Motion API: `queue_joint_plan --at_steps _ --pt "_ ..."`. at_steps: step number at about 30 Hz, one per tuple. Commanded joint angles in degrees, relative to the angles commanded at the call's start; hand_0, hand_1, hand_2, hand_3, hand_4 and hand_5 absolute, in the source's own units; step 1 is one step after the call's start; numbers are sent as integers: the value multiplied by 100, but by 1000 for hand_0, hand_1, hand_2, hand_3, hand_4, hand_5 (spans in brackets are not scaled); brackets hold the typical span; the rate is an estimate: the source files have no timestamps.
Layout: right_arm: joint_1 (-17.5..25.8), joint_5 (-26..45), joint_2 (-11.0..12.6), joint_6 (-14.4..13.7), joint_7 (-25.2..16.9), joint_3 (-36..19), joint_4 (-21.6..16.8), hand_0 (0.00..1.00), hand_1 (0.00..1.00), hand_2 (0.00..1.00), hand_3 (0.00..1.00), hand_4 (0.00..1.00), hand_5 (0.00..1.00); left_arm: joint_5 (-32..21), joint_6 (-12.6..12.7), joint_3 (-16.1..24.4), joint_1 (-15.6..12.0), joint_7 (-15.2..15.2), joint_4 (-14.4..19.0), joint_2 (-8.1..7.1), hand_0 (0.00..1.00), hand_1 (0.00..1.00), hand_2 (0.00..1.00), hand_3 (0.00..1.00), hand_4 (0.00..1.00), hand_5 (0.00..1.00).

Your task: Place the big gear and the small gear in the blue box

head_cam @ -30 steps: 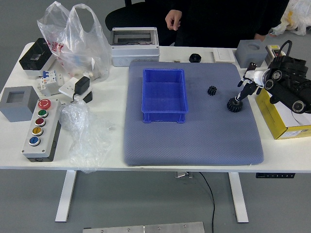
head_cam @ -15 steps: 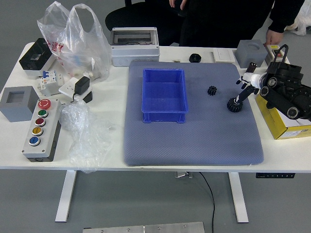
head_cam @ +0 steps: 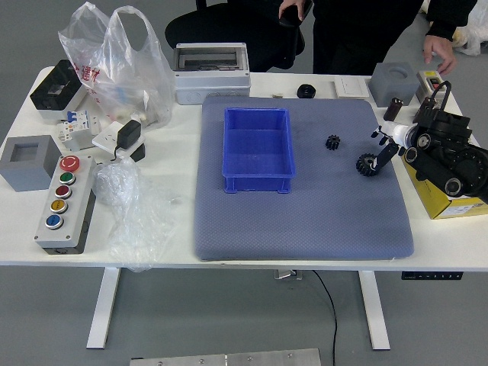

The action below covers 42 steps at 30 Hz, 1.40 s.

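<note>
My right hand (head_cam: 383, 139) reaches in from the right over the mat's right edge. Its fingers are spread, and the lowest fingertips are at the right side of the big gear (head_cam: 366, 165); whether they touch it I cannot tell. This black gear lies on the blue-grey mat. Up and to its left, the small black gear (head_cam: 332, 142) rests on the same mat. The blue box (head_cam: 258, 184), with nothing visible in it, is on the mat left of both gears. My left arm is out of view.
A yellow carton (head_cam: 431, 191) sits under my right arm. Behind the hand are a grey block (head_cam: 393, 82) and a black round part (head_cam: 306, 91). At the far side a person stands, one hand (head_cam: 440, 52) by the table's far right corner, the other holding something dark.
My right hand has shifted slightly, its fingers spreading wider beside the big gear. The person's hands have moved right, one to near the far right corner. Gears and box are unmoved.
</note>
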State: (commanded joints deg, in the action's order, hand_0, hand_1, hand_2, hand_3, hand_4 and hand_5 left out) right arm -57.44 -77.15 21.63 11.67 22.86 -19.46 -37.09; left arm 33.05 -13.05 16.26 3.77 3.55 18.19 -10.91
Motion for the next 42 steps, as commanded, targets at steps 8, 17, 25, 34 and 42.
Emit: queue_joint_plan --at_steps 8,17,25,34,42 --pt "45 71 -55 -90 -35 60 98 576 577 729 830 833 69 -7 0 -14 -6 0 0 0 899 887 894 872 672 356" --pt "26 139 -105 -69 -28 101 129 573 577 726 831 836 73 -8 2 -7 -2 -1 -1 -2 899 887 893 873 672 356" --pt "-163 176 -36 74 37 164 81 590 590 736 836 833 65 -9 3 23 -18 -2 -3 -21 899 887 893 872 673 356" --pt "-308 258 8 284 146 214 34 602 597 748 841 829 60 -5 7 50 -39 -8 -3 -37 899 887 893 872 672 356" --pt "-289 333 -24 386 198 214 51 615 614 757 847 830 65 -6 6 54 -53 -8 -4 -49 899 888 891 872 672 356"
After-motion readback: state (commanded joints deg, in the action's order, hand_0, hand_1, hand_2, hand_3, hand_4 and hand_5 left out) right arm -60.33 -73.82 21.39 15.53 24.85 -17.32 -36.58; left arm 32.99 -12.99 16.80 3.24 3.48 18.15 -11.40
